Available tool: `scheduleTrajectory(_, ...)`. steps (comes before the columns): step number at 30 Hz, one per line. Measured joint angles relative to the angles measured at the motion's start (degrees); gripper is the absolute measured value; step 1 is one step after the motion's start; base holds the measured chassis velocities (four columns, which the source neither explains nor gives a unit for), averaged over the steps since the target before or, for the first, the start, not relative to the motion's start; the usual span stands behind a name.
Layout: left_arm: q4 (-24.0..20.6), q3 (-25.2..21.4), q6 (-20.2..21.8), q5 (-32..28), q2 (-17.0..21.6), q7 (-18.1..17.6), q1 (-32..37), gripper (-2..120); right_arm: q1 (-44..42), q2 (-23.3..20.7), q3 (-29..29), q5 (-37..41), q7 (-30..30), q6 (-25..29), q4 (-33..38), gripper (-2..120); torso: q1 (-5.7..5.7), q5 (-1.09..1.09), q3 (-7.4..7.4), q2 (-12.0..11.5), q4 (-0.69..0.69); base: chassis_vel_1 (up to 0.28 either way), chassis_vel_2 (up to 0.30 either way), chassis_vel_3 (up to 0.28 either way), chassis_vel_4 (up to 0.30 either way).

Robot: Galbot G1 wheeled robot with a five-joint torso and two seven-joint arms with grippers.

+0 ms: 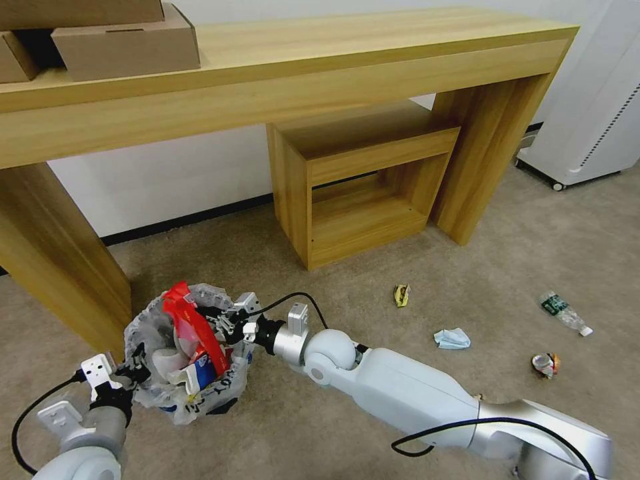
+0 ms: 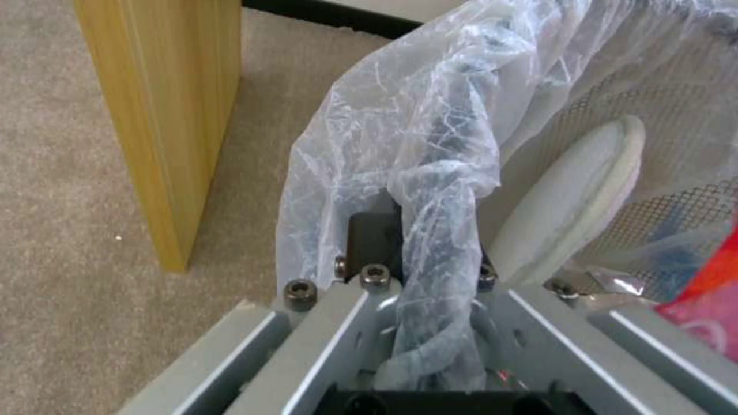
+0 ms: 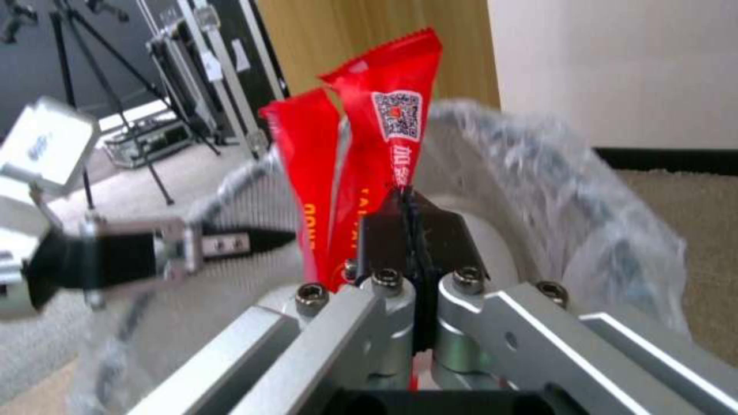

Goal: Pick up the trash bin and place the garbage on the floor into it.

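At the bottom of the head view, the left gripper (image 1: 137, 360) is clamped on the left rim of the trash bin (image 1: 183, 347), which sits low and left of centre in the frame, close to the wooden desk leg (image 1: 60, 267). In the left wrist view the gripper's (image 2: 419, 253) dark fingers (image 2: 373, 239) are mostly wrapped by the crinkly bag (image 2: 400, 115), so only one pad is plain; the rim itself is buried in plastic, and whether the bin rests on the floor (image 1: 333, 427) cannot be told.

The right gripper (image 1: 230, 327) reaches over the bin's right rim from the lower right of the head view. In the right wrist view its (image 3: 411, 225) pads are pressed together on the edge of a red wrapper (image 3: 361, 155), which stands upright above the bin mouth. Inside the bin a white slipper (image 2: 573, 196) leans against the mesh wall; other contents are jumbled and hard to separate.

To the right the carpet is open. Loose on it lie a small yellow scrap (image 1: 401, 295), a light-blue mask (image 1: 452, 339), a crushed can (image 1: 545, 364) and a clear bottle (image 1: 565, 313) toward the right edge, all well apart. A low wooden shelf unit (image 1: 363, 187) stands under the desk (image 1: 287, 60), upper centre.
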Motion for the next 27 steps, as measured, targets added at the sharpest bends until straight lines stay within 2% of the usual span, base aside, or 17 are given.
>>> scheduleTrajectory(3, -0.06, -0.06, 0.0, -0.01, 0.01, -0.02, 0.04, 1, -0.16, -0.21, -0.23, -0.54, 0.1, 0.02, -0.04, 3, 0.0, 0.01, 0.0, 0.0, 0.0, 0.0, 0.0, 0.0, 0.0)
scheduleTrajectory(8, -0.07, -0.19, 0.0, -0.04, 0.05, -0.07, 0.11, 1, -0.58, -0.79, -0.15, -0.81, 0.46, 0.04, 0.27, 22, 0.0, 0.0, 0.0, 0.0, 0.0, 0.0, 0.0, 0.0, 0.0)
scheduleTrajectory(10, -0.06, -0.2, 0.0, -0.05, 0.05, -0.08, 0.11, 1, -0.68, -0.92, 0.01, -0.84, 0.5, 0.1, 0.47, 25, 0.0, 0.0, 0.0, 0.0, 0.0, 0.0, 0.0, 0.0, 0.0)
scheduleTrajectory(17, 0.59, -0.3, 0.0, -0.08, 0.14, -0.11, -0.1, 1, -1.36, -2.89, 1.95, -0.39, 0.67, 0.12, 3.61, 56, 0.0, 0.01, 0.0, 0.0, 0.0, 0.0, 0.0, 0.0, 0.0)
scheduleTrajectory(19, 0.64, -0.31, -0.01, -0.09, 0.16, -0.13, -0.18, 1, -1.55, -3.34, 2.27, -0.22, 0.72, 0.07, 4.24, 59, 0.0, 0.01, 0.0, 0.0, 0.0, 0.0, 0.0, 0.0, 0.0)
scheduleTrajectory(22, 0.66, -0.32, -0.01, -0.14, 0.18, -0.16, -0.24, 1, -2.08, -4.29, 2.7, -0.05, 0.87, -0.02, 5.73, 75, 0.0, 0.0, 0.0, 0.0, 0.0, 0.0, 0.0, 0.0, 0.0)
scheduleTrajectory(23, 0.66, -0.32, -0.01, -0.14, 0.18, -0.16, -0.24, 1, -2.08, -4.29, 2.7, -0.05, 0.87, -0.02, 5.73, 75, 0.0, 0.0, 0.0, 0.0, 0.0, 0.0, 0.0, 0.0, 0.0)
scheduleTrajectory(26, 0.67, -0.32, -0.01, -0.19, 0.18, -0.18, -0.3, 1, -2.47, -4.58, 2.9, -0.01, 0.97, -0.08, 6.65, 88, 0.0, 0.0, 0.0, 0.0, 0.0, 0.0, 0.0, 0.0, 0.0)
scheduleTrajectory(27, 0.67, -0.32, -0.01, -0.19, 0.18, -0.18, -0.3, 1, -2.47, -4.58, 2.9, -0.01, 0.97, -0.08, 6.65, 88, 0.0, 0.0, 0.0, 0.0, 0.0, 0.0, 0.0, 0.0, 0.0)
